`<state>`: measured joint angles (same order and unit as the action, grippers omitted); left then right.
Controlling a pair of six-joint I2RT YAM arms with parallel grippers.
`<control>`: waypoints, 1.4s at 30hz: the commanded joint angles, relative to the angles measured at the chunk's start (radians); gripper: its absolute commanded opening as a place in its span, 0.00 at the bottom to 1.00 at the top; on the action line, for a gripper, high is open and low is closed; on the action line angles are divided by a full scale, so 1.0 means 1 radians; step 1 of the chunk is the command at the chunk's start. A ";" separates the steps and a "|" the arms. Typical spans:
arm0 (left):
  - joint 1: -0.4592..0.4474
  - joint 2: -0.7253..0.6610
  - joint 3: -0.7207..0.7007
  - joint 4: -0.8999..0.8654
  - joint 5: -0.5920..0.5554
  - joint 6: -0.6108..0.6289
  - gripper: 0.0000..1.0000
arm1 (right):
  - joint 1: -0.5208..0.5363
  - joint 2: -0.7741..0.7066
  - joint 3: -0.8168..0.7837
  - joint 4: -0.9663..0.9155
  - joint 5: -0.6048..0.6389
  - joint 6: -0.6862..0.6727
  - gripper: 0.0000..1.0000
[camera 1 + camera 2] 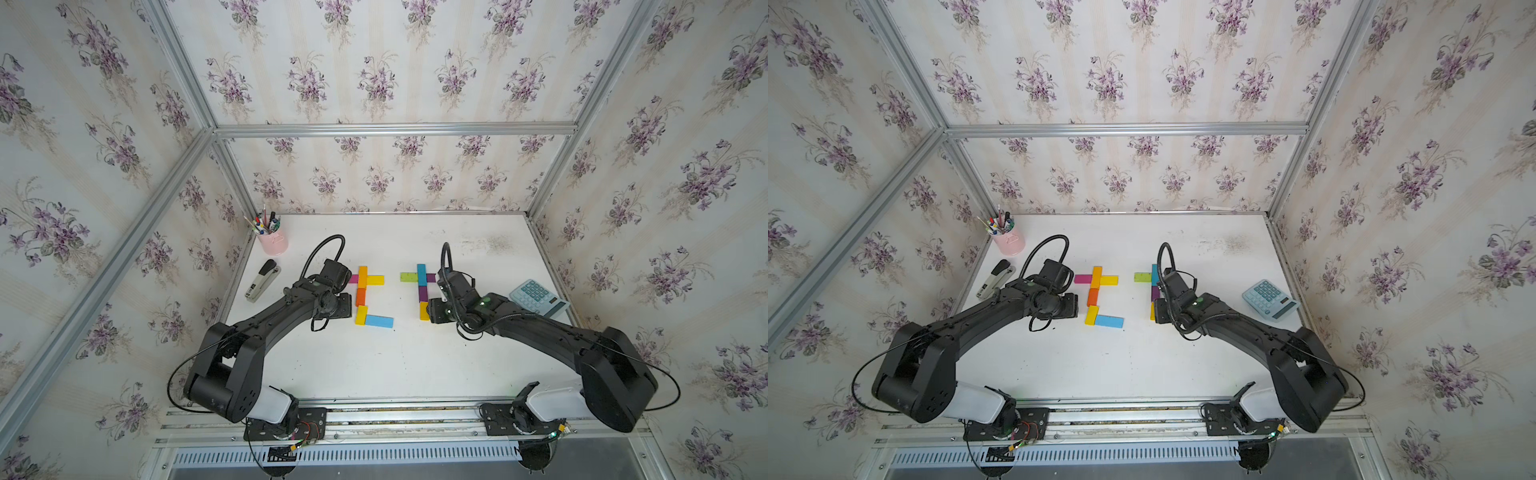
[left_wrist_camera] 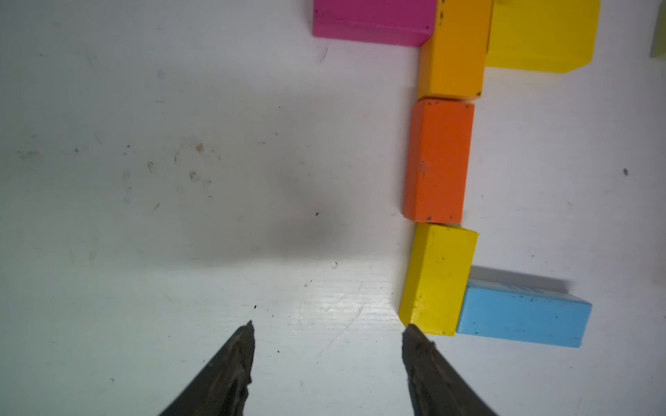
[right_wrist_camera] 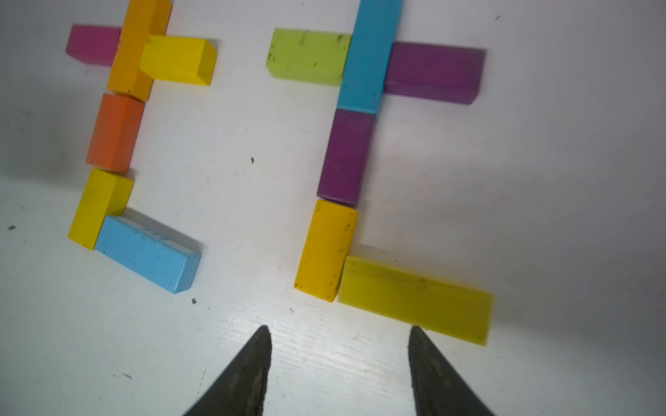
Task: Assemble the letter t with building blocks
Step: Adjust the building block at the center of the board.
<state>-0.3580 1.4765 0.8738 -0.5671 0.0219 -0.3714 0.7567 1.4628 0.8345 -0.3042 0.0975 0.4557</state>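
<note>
Hovering over the table (image 1: pixel 374 365), left gripper (image 2: pixel 328 326) and right gripper (image 3: pixel 339 327) both gape empty; blocks (image 1: pixel 360 296) form two t-shapes near mid-frame in both top views.

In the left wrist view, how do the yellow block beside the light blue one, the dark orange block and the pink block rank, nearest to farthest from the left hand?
1. yellow block: foot of the stem, close beside the left hand.
2. dark orange block: middle of the stem.
3. pink block: crossbar arm, at the stem's far end.
</note>
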 commanded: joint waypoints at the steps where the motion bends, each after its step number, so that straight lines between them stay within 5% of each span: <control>1: 0.001 0.008 -0.021 0.028 0.020 0.008 0.67 | 0.070 0.093 0.055 0.032 0.041 0.086 0.60; 16: 0.039 0.131 0.001 0.080 0.092 0.045 0.68 | 0.149 0.352 0.246 -0.015 0.035 0.139 0.56; 42: 0.040 0.185 0.001 0.112 0.127 0.055 0.68 | 0.151 0.419 0.291 -0.065 0.051 0.152 0.56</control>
<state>-0.3187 1.6444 0.8860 -0.4595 0.1032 -0.3271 0.9085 1.8683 1.1221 -0.3553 0.1478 0.5995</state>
